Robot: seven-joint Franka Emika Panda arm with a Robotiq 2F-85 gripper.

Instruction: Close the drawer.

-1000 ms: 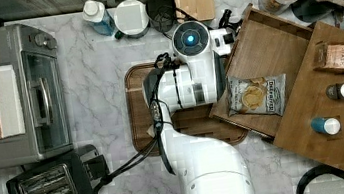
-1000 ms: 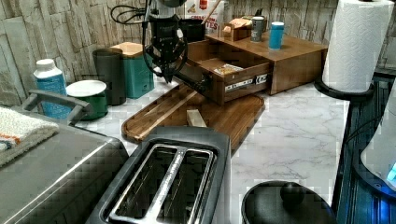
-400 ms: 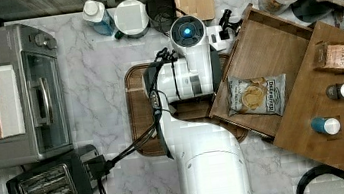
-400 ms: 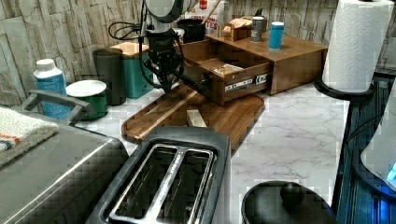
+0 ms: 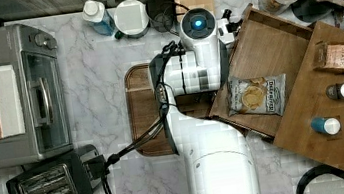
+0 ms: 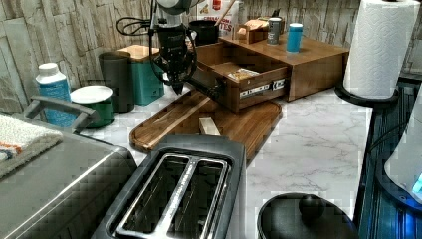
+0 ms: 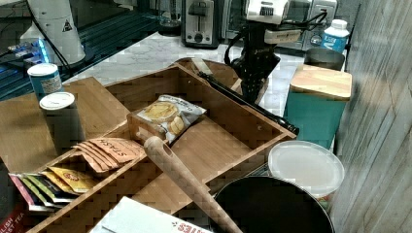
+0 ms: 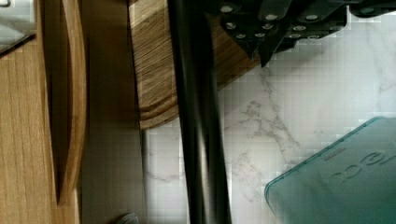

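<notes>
- Wooden drawer (image 5: 276,58) sits pulled out over the board (image 6: 234,119), chip bag (image 5: 255,95) inside.
- Since a second ago, we see the gripper (image 6: 177,88) has shifted toward the canisters by the drawer's black handle (image 8: 198,116).
- Fingers look pressed together, holding nothing; the arm hides them from the top view.

Single white arm (image 5: 219,161) extends from its base at the near edge of the top view toward the far side. The wrist is bent downward, so the black gripper (image 6: 177,84) hangs vertically with its tip pointing at the surface. In the left view the jaws appear drawn together to a narrow tip. In the right view the gripper (image 7: 252,90) stands upright. Black cabling runs along the forearm.
</notes>
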